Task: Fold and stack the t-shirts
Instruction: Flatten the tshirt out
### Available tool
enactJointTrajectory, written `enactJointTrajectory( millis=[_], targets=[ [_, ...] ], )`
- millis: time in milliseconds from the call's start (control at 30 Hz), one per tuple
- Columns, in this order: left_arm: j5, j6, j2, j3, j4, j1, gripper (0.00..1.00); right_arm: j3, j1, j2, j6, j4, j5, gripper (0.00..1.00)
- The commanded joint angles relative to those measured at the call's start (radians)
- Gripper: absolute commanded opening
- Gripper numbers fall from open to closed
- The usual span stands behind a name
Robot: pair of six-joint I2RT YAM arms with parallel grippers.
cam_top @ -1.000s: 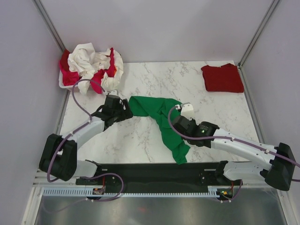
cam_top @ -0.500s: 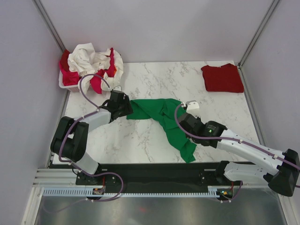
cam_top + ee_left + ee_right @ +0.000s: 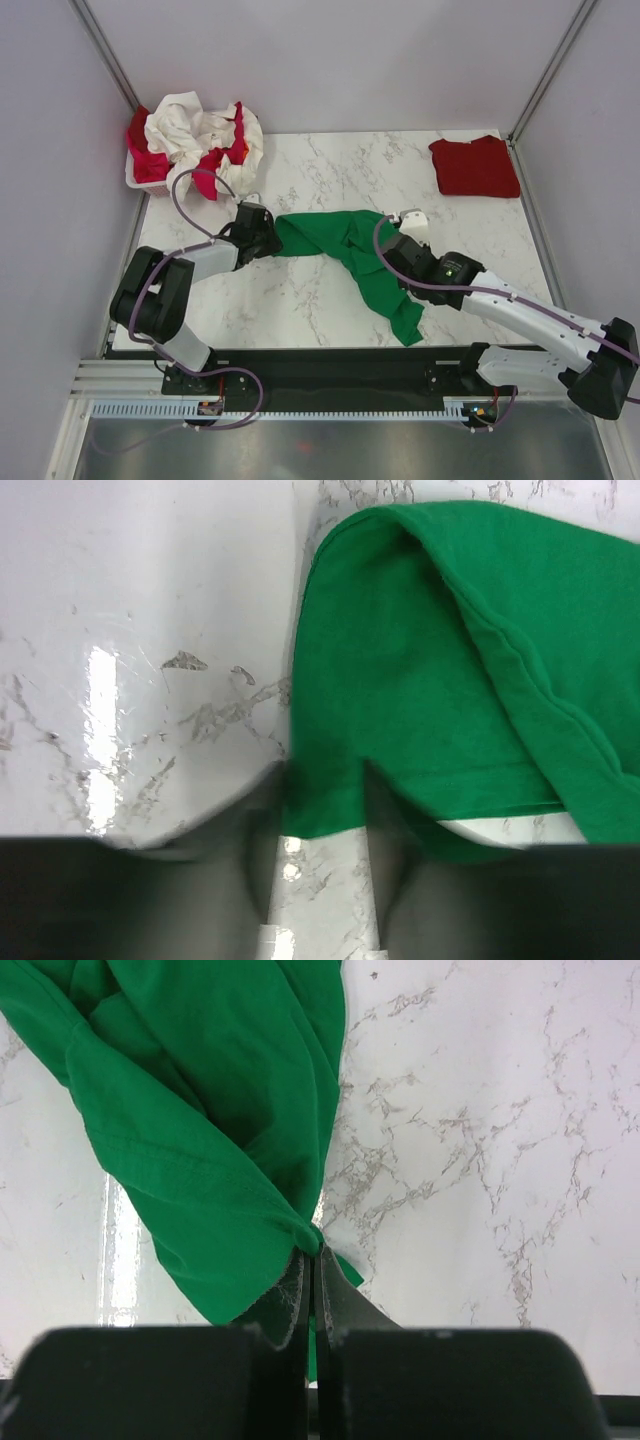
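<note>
A bright green t-shirt [image 3: 340,240] lies crumpled in a long band across the middle of the marble table [image 3: 300,300]. My left gripper [image 3: 270,241] is low at the shirt's left end. In the left wrist view its gripper [image 3: 325,780] has jaws apart on either side of the green t-shirt's [image 3: 430,660] edge. My right gripper [image 3: 395,255] is shut on a pinched fold at the shirt's right side. The right wrist view shows this gripper [image 3: 315,1250] and the green cloth [image 3: 200,1110] bunched at its tips. A dark red t-shirt [image 3: 475,165] lies folded at the back right.
A white basket [image 3: 135,180] stands at the back left corner. It holds a cream-white shirt [image 3: 185,125] and pinkish red cloth [image 3: 145,160], heaped above its rim. Grey walls close in the table on the left, back and right.
My left gripper has slid onto the shirt's left end and its jaws have narrowed. My right gripper has pulled its fold to the right, and the shirt's near tail has followed.
</note>
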Motion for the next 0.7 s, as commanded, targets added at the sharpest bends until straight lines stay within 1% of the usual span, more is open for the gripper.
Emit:
enactJointTrajectory(
  millis=[0, 33, 67, 167, 233, 300, 333, 400, 433, 467, 533, 567, 600, 667],
  targets=[
    [0.042, -0.02, 0.011, -0.041, 0.001, -0.013, 0.22, 0.04, -0.01, 0.014, -0.019, 0.007, -0.002, 0.0],
    [0.049, -0.019, 0.019, -0.039, 0.004, -0.015, 0.11, 0.041, -0.012, 0.018, -0.021, 0.01, -0.001, 0.0],
    [0.063, -0.019, 0.024, -0.039, 0.003, -0.015, 0.02, 0.043, -0.015, 0.022, -0.022, 0.012, -0.001, 0.0],
    [0.069, -0.011, 0.005, -0.038, 0.004, -0.018, 0.02, 0.05, -0.026, 0.025, -0.03, 0.017, 0.002, 0.0],
    [0.069, -0.011, -0.062, -0.025, 0.004, -0.018, 0.02, 0.058, -0.052, 0.024, -0.036, 0.021, 0.01, 0.0],
    [0.069, 0.042, -0.125, 0.002, -0.08, -0.018, 0.02, 0.089, -0.079, 0.021, -0.052, 0.027, 0.008, 0.0],
    [0.069, 0.061, -0.201, 0.031, -0.135, -0.018, 0.02, 0.108, -0.107, 0.012, -0.058, 0.029, 0.008, 0.0],
    [0.063, 0.119, -0.295, 0.06, -0.192, -0.021, 0.02, 0.191, -0.13, -0.004, -0.084, 0.029, 0.005, 0.0],
    [0.052, 0.137, -0.388, 0.094, -0.242, -0.024, 0.02, 0.225, -0.147, -0.011, -0.094, 0.027, 0.01, 0.0],
    [0.043, 0.156, -0.431, 0.111, -0.264, -0.027, 0.02, 0.297, -0.152, -0.03, -0.105, 0.024, 0.031, 0.0],
    [0.048, 0.2, -0.517, 0.166, -0.298, -0.041, 0.02, 0.372, -0.159, -0.044, -0.143, 0.009, 0.066, 0.0],
    [0.052, 0.217, -0.588, 0.188, -0.337, -0.047, 0.02, 0.445, -0.161, -0.059, -0.154, 0.003, 0.08, 0.0],
    [0.054, 0.26, -0.625, 0.211, -0.358, -0.056, 0.02, 0.481, -0.161, -0.068, -0.165, -0.003, 0.118, 0.0],
    [0.055, 0.309, -0.711, 0.286, -0.435, -0.061, 0.02, 0.571, -0.161, -0.103, -0.19, -0.025, 0.146, 0.0]
  ],
)
